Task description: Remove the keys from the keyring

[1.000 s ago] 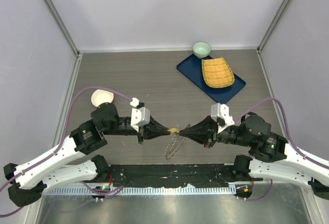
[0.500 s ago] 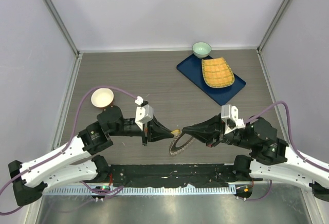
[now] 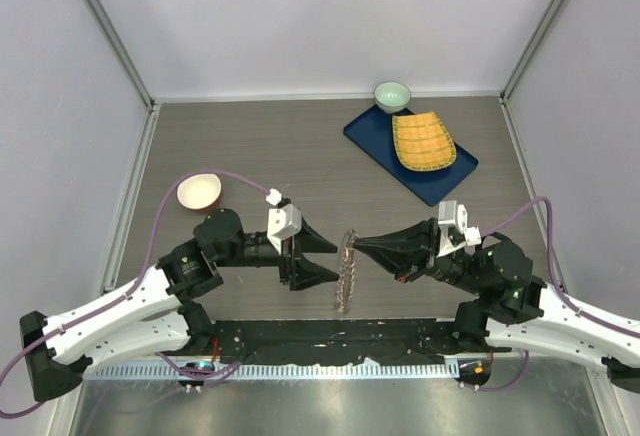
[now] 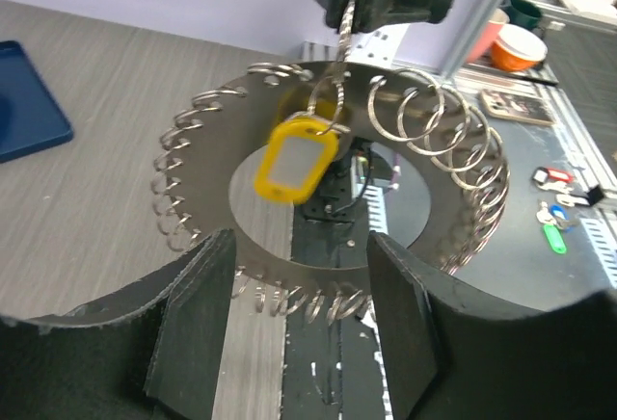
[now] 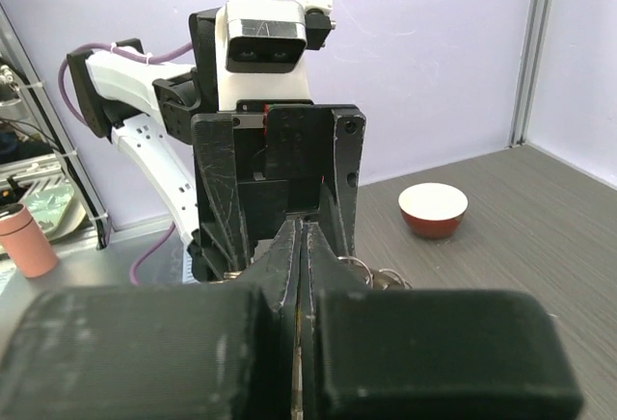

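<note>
The left gripper (image 3: 330, 262) has let go. A second ago it met the right gripper (image 3: 358, 246) tip to tip at the top of the keyring (image 3: 345, 271), and half a second ago it was still closed there. Now its fingers stand wide apart with nothing between them, a little lower than before. The right gripper is pinched tight on the top of the keyring and carries it alone. The keyring hangs above the table between the two arms, near the front edge, and is seen edge-on from above where it lay more open to the camera before. The left wrist view faces it flat: a broad metal ring fringed with small wire loops (image 4: 439, 136), with a yellow tag (image 4: 294, 160) dangling from a loop just under the right gripper's tips. I cannot make out any single key blade among the loops. Nothing seems to have come off, since the tag is still attached and no loose piece shows on the table or in either gripper. By my reading the task is barely begun, and the left gripper needs a fresh hold on one loop or on the tag, with the right bracing the ring.
</note>
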Robot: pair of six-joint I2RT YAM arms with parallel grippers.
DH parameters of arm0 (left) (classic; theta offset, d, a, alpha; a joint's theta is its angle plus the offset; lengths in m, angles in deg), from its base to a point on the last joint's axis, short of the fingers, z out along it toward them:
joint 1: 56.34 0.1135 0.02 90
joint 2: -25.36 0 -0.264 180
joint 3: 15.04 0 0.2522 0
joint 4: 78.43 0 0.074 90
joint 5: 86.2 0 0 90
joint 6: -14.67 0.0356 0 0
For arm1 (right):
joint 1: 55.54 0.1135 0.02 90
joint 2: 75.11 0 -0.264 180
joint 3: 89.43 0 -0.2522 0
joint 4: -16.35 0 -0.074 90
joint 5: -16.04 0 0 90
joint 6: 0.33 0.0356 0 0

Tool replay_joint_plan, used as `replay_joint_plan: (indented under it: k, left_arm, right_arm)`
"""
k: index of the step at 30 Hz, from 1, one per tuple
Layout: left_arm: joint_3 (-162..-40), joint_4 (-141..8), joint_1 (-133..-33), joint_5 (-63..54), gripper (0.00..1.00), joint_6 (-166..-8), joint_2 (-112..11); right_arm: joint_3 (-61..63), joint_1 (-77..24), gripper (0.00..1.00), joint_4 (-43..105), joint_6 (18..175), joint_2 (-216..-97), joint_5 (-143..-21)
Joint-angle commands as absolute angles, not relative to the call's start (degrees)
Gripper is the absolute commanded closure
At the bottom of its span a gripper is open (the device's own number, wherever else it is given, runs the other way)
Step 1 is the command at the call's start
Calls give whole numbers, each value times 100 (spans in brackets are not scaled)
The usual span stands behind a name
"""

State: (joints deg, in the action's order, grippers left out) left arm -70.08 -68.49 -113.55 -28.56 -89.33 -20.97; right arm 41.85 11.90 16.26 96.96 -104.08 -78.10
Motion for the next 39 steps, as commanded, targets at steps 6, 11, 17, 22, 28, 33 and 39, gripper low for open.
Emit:
replay_joint_plan:
  k: [6, 11, 17, 22, 28, 33, 39]
  left_arm:
    - [-7582, -6239, -11338, -1554, 37, -8140, -1367]
    - [-7968, -6063, -11338, -1799, 40, -8131, -1594]
    - [-8346, -5905, -11338, -2212, 47, -8157, -1981]
    - [-8452, -5940, -11338, -2476, 53, -8166, -2149]
    - [-8496, -5878, -11338, -2687, 57, -8157, -2263]
    - [-8496, -5887, -11338, -2801, 82, -8052, -2237]
    - [-8391, -5984, -11338, -2995, 100, -8034, -2096]
  right_arm:
    - [4341, 1222, 99, 735, 10145, -10297, -7686]
    - [4315, 1222, 99, 595, 10268, -10490, -7817]
    - [4297, 1222, 99, 419, 10400, -10718, -7958]
    - [4323, 1222, 99, 331, 10488, -10806, -8011]
    - [4323, 1222, 99, 278, 10523, -10877, -8108]
    - [4376, 1222, 99, 243, 10576, -10877, -8117]
    - [4438, 1222, 99, 383, 10576, -10780, -8055]
